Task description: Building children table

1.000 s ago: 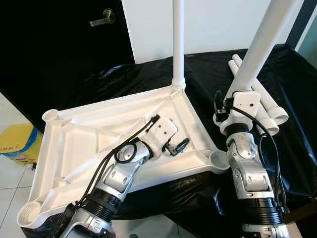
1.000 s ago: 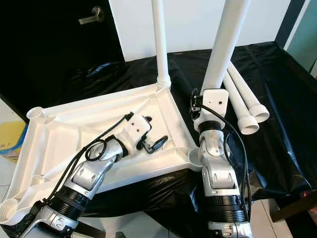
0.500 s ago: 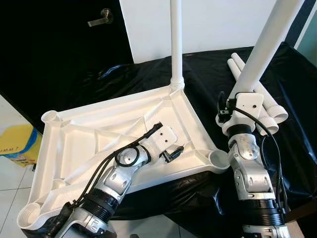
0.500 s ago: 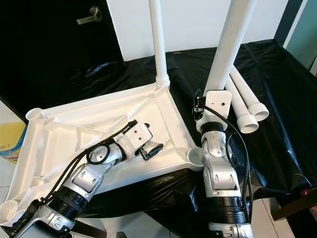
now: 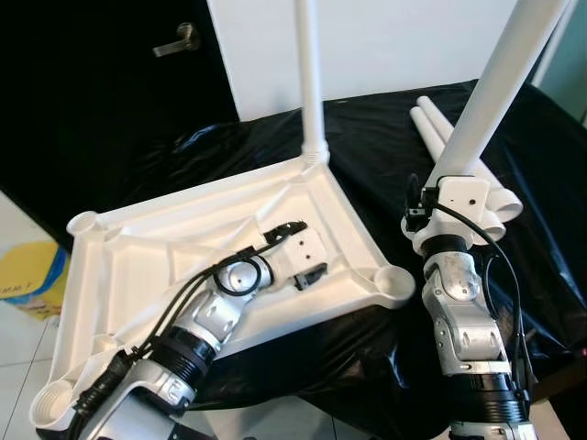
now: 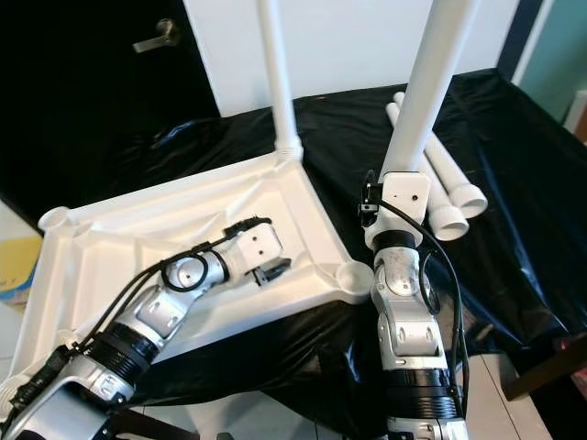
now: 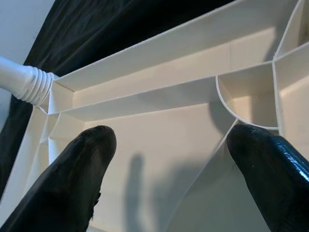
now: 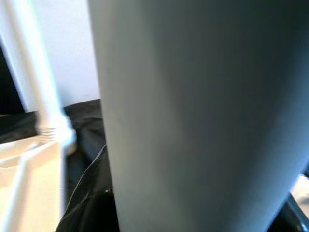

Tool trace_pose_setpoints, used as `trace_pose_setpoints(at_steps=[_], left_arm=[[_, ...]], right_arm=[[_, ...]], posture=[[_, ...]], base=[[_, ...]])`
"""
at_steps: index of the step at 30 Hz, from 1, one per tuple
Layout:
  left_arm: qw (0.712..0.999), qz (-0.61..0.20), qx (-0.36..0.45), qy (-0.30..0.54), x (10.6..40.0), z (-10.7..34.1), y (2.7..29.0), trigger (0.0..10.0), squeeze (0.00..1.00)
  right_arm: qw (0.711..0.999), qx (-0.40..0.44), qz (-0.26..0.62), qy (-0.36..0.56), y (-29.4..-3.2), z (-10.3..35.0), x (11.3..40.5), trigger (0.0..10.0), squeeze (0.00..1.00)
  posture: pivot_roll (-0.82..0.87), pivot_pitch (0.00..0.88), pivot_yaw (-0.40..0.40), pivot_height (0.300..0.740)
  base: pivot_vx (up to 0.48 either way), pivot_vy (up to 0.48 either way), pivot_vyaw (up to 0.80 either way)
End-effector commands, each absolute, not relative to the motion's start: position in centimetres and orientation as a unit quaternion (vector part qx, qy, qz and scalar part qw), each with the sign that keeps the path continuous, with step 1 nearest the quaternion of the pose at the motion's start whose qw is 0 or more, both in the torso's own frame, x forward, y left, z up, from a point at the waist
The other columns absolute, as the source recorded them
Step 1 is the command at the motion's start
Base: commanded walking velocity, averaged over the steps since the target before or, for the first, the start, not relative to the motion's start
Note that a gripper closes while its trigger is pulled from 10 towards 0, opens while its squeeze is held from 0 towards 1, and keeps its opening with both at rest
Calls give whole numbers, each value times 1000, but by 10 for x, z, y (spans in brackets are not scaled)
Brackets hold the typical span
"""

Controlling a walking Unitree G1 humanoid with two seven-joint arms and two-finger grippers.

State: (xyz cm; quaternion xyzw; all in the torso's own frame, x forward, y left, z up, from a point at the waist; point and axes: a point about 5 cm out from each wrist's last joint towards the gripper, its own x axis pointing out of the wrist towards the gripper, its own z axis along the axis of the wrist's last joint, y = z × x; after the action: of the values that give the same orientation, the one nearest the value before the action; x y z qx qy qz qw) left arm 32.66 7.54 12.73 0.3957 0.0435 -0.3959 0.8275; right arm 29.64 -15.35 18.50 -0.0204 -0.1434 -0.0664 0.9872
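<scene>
The white plastic tabletop [image 5: 183,229] lies upside down on the black-covered surface. One white leg [image 5: 309,82] stands upright in its far corner socket. My left gripper [image 5: 312,272] hovers open just over the ribbed underside, fingertips [image 7: 91,145] wide apart with nothing between them. My right gripper [image 5: 456,165] is shut on a second white leg [image 5: 500,73], holding it nearly upright, tilted right, beside the tabletop's near-right corner. That corner's round socket [image 5: 394,286] is open, just left of my right forearm.
Two spare white legs [image 6: 445,179] lie on the black cloth [image 5: 385,156] behind my right arm. A dark door with a lever handle [image 5: 174,41] is at the back left. A yellow box [image 5: 32,270] sits on the tiled floor at the left.
My left gripper has turned and drawn back a little across the tabletop's underside, still open. The right gripper keeps the leg in about the same pose. The camera has shifted slightly.
</scene>
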Motion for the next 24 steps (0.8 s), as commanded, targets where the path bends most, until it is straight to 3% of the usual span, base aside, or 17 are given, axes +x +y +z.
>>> trace_pose_setpoints(at_steps=[1, 10, 12, 14, 20, 24], left_arm=[[844, -299, 436, 90, 336, 110, 114, 10000, 0], [839, -301, 445, 87, 340, 118, 125, 10000, 0], [843, -357, 395, 76, 329, 122, 113, 10000, 0], [843, -357, 395, 76, 329, 122, 113, 10000, 0], [853, -473, 221, 21, 301, 146, 78, 10000, 0], [852, -478, 212, 9, 299, 150, 76, 10000, 0]], right_arm=[[986, -18, -64, -152, -151, 189, 295, 10000, 0], [986, -14, -60, -152, -150, 188, 294, 10000, 0], [989, -17, -28, -147, -142, 185, 293, 10000, 0], [989, -17, -28, -147, -142, 185, 293, 10000, 0], [987, -36, 65, -141, -118, 177, 287, 10000, 0], [987, -38, 75, -140, -117, 175, 285, 10000, 0]], posture=[[-189, 72, 117, 740], [-186, 73, 120, 740], [-183, 70, 115, 740], [-183, 70, 115, 740], [-162, 65, 92, 740], [-159, 64, 87, 740]], base=[[0, 0, 0], [0, 0, 0], [0, 0, 0], [0, 0, 0], [0, 0, 0], [0, 0, 0]])
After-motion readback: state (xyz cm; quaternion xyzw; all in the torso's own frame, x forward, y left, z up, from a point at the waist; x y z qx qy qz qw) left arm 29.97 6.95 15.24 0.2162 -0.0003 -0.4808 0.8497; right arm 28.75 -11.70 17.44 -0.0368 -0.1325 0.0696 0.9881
